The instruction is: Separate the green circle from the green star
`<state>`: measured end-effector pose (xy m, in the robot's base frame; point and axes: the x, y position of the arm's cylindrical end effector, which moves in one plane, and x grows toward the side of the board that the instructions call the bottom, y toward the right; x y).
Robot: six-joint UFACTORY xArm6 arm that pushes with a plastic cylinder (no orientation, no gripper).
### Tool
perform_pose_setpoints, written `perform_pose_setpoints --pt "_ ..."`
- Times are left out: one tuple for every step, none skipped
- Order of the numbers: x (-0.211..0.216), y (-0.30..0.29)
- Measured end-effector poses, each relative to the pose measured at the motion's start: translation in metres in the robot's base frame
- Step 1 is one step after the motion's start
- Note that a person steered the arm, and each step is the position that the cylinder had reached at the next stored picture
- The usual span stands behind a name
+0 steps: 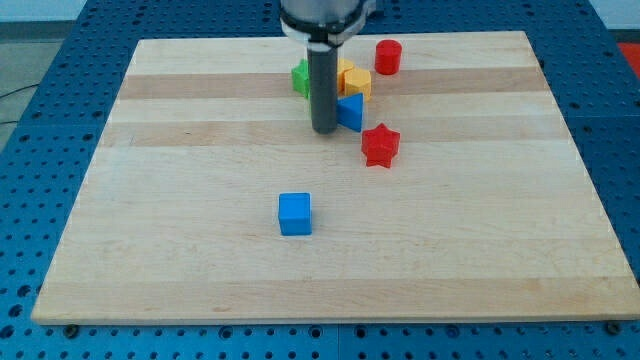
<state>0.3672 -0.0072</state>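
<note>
Sitting nearest the tabletop's (180,280) near edge: blue cube (295,213), alone, well clear of everything. Crowding toward the far edge, around the rod: green block (299,77) peeking out left of the rod, shape unclear, so not telling whether star or circle; second green piece not showing, probably hiding behind the rod. Lying right of the rod: yellow blocks (354,79), blue triangular block (350,111) touching the rod, red star (380,145) nearer, red cylinder (388,56) near the far edge. Resting my tip (325,131) just beside the blue triangular block. No claw fitted, so nothing to report of clenching or releasing. Judging best: slipping between the greens, pushing only one leftward, slowly, avoiding dragging neighbours.
</note>
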Motion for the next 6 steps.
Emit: perform_pose_setpoints --pt "-0.021 0.039" --pt "-0.033 0.042" --pt "-0.036 0.03" --pt "-0.041 0.002" --pt "-0.038 -0.05" --pt "-0.026 -0.068"
